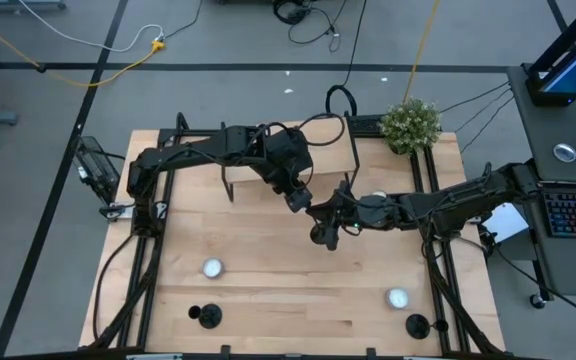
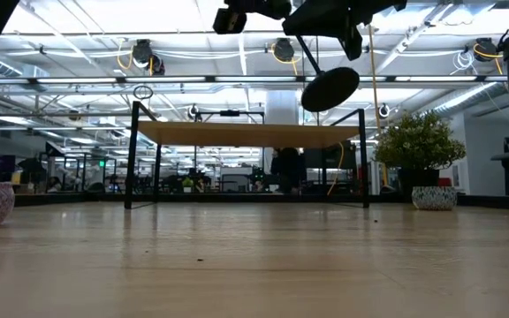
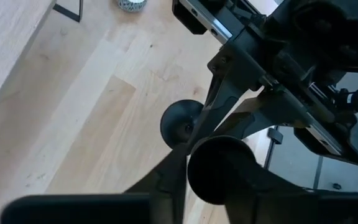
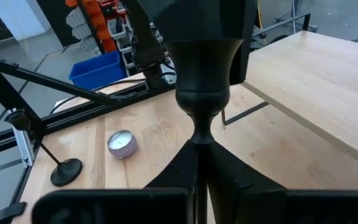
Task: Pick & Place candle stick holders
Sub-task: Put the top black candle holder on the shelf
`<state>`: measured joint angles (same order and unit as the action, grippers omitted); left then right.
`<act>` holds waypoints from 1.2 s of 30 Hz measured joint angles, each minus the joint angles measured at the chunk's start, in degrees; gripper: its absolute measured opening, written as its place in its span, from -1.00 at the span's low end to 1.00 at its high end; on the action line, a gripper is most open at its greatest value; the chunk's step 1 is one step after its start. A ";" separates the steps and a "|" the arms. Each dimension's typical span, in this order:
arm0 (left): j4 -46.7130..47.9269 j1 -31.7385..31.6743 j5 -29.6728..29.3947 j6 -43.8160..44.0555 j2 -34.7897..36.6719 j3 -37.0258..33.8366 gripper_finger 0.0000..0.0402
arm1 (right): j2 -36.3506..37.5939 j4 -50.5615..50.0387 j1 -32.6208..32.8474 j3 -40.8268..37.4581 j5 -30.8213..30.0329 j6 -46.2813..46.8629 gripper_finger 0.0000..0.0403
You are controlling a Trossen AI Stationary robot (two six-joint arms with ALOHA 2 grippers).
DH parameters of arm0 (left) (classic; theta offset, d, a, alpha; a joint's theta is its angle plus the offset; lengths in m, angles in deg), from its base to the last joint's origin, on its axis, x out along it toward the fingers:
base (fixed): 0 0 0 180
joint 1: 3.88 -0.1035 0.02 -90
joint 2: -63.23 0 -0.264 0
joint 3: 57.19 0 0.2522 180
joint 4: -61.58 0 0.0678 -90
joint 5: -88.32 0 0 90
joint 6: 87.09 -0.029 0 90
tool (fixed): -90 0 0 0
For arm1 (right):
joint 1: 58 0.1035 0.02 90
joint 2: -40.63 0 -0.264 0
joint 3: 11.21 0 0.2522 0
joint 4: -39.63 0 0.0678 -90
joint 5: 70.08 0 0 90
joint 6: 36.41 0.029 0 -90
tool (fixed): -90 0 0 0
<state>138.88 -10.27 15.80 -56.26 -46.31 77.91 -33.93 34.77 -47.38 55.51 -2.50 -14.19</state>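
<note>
Right gripper point(image 4: 201, 158) jaws clench candle stick holder point(image 4: 202, 68) stem; left gripper point(image 1: 296, 200) jaws unclear.

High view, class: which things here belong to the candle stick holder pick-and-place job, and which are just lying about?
Job: held holder, stem in the shut right gripper, left gripper close by; left holder; right holder, both standing on the table.
Lying about: left tealight; right tealight; potted plant.

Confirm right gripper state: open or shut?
Shut on the candle stick holder: right wrist view shows the right gripper pinching its stem just under the cup.
</note>
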 joint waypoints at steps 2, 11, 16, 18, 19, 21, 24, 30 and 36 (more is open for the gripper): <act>-0.10 0.00 -0.05 -0.76 0.00 0.00 -0.40 | 0.00 -0.06 0.00 -0.03 0.04 -0.05 -0.96; 0.27 -2.06 0.70 -1.84 0.83 -0.02 0.12 | 0.00 -0.39 -0.46 -0.03 -0.27 -0.17 -0.96; 0.90 -3.13 1.08 -1.84 3.44 0.00 0.22 | 0.00 -0.94 -1.55 -0.03 -0.63 0.24 -0.96; 2.20 -3.42 0.84 -1.92 4.86 0.00 0.22 | 0.00 -1.30 -1.91 -0.06 -0.46 0.54 -0.96; 2.45 -3.45 0.72 -2.03 5.45 0.00 0.22 | 0.09 -1.21 -2.15 -0.08 -0.34 0.72 -0.96; 3.60 -3.45 -0.78 -2.66 7.18 0.00 0.22 | 0.91 -1.09 -2.42 -0.10 0.00 0.62 -0.96; 6.68 -2.87 -5.71 -5.20 9.10 0.00 0.22 | 3.25 0.15 -2.91 -0.08 -0.08 -1.27 -0.96; 10.53 -0.25 -18.91 -7.22 10.51 0.00 0.22 | 9.85 4.73 -7.89 -0.06 -3.07 -11.21 -0.96; 9.22 1.20 -22.09 -7.84 10.35 -0.90 0.22 | 11.32 12.11 -18.66 -0.03 -3.07 -19.75 -0.96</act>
<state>148.10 -9.07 -6.29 -64.10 -35.96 77.01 -22.61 46.88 -66.05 55.48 -5.57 -33.94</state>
